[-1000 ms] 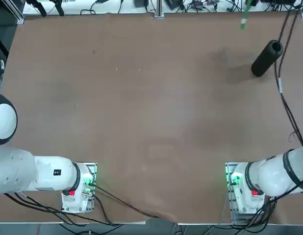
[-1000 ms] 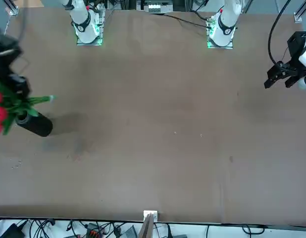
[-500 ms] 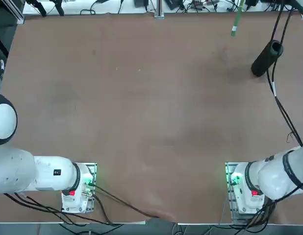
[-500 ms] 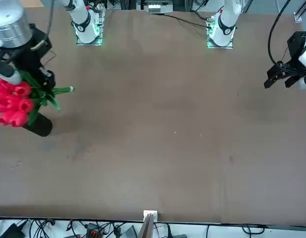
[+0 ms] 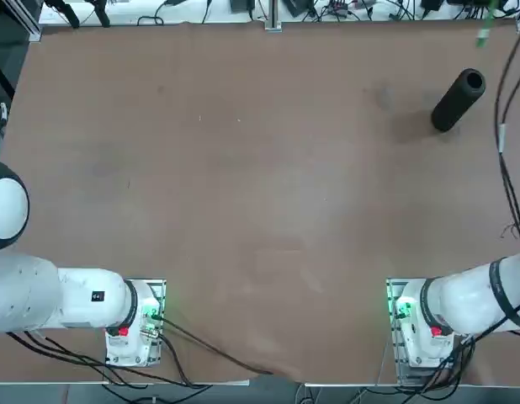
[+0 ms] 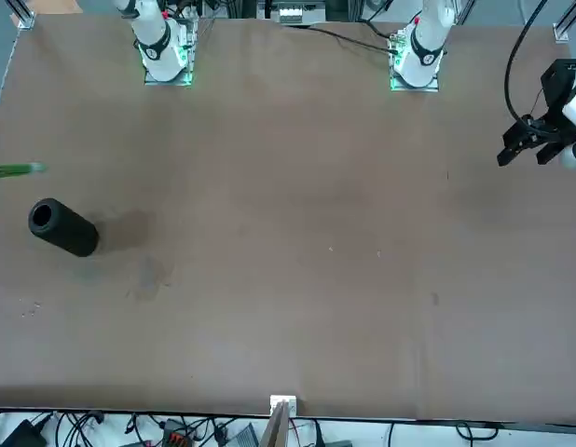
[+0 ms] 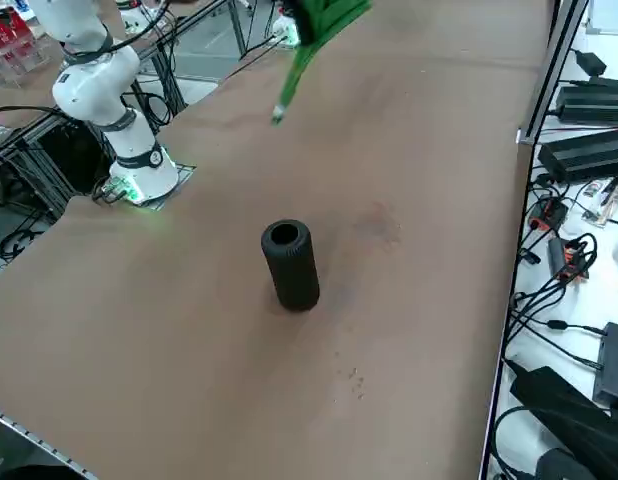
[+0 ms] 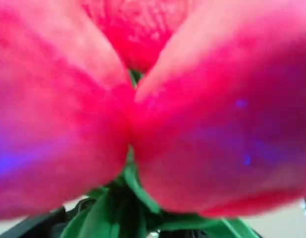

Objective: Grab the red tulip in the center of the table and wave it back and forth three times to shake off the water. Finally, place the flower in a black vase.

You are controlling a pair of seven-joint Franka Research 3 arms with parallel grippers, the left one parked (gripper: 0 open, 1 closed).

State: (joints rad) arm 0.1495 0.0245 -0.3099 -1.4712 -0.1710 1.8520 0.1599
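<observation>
The red tulip is held up in the air. Its red buds [image 8: 143, 99] fill the right wrist view, with green leaves [image 8: 118, 218] below them. My right gripper [image 8: 124, 227] is shut on the tulip at the leaves, its fingers mostly covered, and it lies outside the other views. Only the green stem tip [image 5: 483, 34] shows in the top view, just beyond the black vase [image 5: 458, 99]. The same stem tip [image 6: 13, 170] pokes in at the front view's left edge, above the vase [image 6: 62, 228]. In the side view the stem [image 7: 289, 85] hangs slanted over the table [image 7: 409, 150], well above the upright vase [image 7: 290, 263].
Cables and power bricks [image 7: 589, 150] lie past the table's far edge. My right arm's cable [image 5: 508, 168] hangs along the table's right side. The right arm's base [image 5: 424, 324] stands at the near edge.
The tulip has swung away: in the front view buds and gripper have left the picture leftward, leaving only the stem tip. In the top view the stem tip moved right. The vase is unmoved.
</observation>
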